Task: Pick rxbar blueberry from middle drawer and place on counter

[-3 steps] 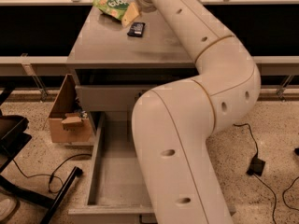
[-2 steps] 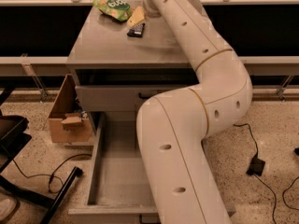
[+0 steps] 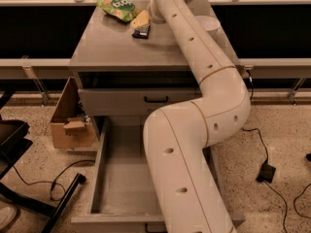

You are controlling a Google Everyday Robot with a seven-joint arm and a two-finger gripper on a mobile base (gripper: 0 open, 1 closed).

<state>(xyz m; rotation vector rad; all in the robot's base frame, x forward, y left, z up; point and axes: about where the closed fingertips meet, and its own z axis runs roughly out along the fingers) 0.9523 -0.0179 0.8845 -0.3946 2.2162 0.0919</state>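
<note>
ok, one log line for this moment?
tool: over counter, at rxbar blueberry | rxbar blueberry: lying on counter near green bag | middle drawer: open

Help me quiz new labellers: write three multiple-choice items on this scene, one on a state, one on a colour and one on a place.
1. How is the middle drawer?
A shut
B pulled open
C taken out of the cabinet

2. What colour is the bag?
A green
B red
C blue

3. Where is the rxbar?
A in the middle drawer
B on top of the bag
C on the counter, just under the gripper

Answers:
1 B: the drawer stands far out from the cabinet and its bare grey inside shows.
2 A: the crinkly wrapper is bright green.
3 C: the dark bar lies on the grey top beside the bag, with the gripper right above it.
</note>
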